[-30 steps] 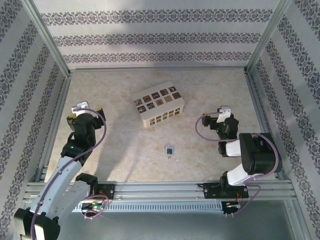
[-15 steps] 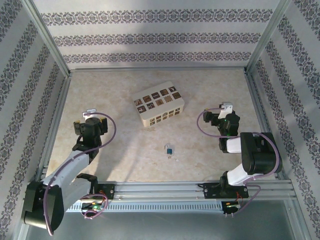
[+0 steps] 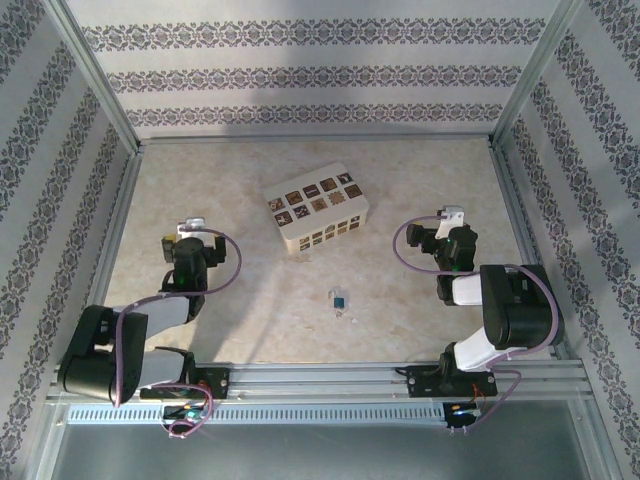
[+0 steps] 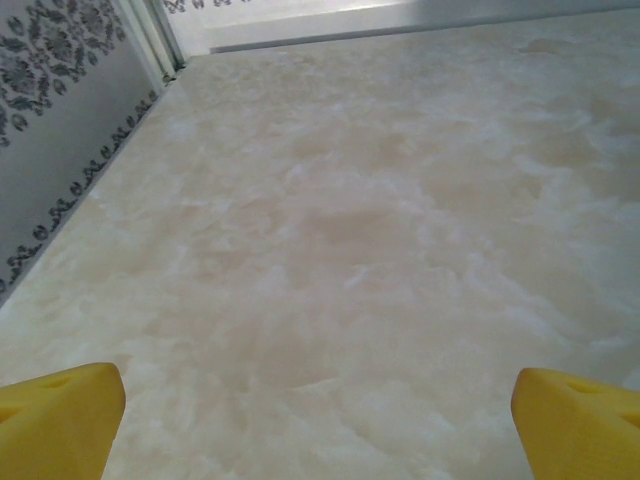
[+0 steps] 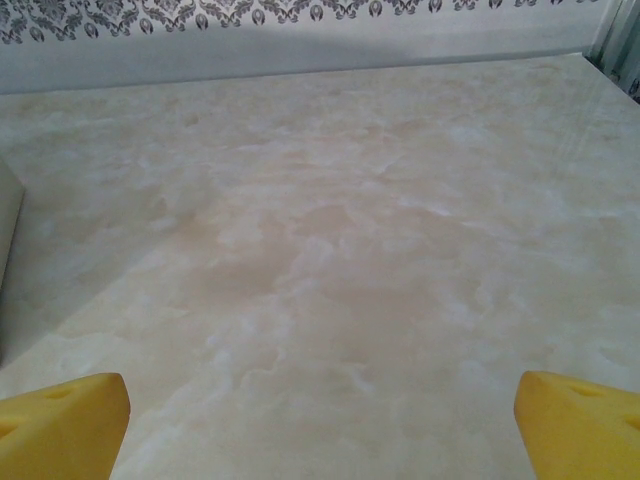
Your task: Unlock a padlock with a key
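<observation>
The blue padlock lies on the marbled desk between the two arms, towards the front rail and apart from the cream box with dark patterned squares behind it. A pale speck just beside the lock may be the key, but it is too small to tell. The left tool and the right tool are both spread wide and hold nothing. In each wrist view the yellow pads sit at the frame corners over bare desk. The step in hand looks like the reach. Each tool should turn inward, come down slowly and narrow before contact, since so small a lock could skid away. No brand, label or writing is readable.
</observation>
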`<move>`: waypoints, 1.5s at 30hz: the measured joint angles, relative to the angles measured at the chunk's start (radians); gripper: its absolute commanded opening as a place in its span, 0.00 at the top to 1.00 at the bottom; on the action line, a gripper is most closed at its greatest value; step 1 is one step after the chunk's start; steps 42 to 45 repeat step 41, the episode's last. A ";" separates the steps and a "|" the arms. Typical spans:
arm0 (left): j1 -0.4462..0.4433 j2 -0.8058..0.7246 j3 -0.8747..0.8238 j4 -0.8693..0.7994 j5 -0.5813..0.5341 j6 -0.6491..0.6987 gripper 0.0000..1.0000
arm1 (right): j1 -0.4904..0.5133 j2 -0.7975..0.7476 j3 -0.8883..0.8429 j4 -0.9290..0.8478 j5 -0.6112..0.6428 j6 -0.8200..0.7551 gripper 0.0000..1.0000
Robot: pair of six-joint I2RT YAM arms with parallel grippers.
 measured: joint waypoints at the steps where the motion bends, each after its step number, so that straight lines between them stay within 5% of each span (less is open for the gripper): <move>1: 0.000 0.011 -0.002 0.023 0.006 0.005 0.01 | 0.000 0.000 0.000 0.000 0.002 0.000 0.02; 14: 0.033 0.084 0.023 0.147 0.148 0.036 0.01 | 0.002 0.000 0.000 -0.003 0.008 0.000 0.02; 23: 0.047 0.307 -0.010 0.404 0.236 0.030 0.01 | 0.002 0.000 0.020 -0.014 0.016 0.000 0.01; 45: 0.096 0.323 0.100 0.298 0.221 -0.020 0.01 | 0.015 0.000 0.042 -0.028 0.022 -0.020 0.02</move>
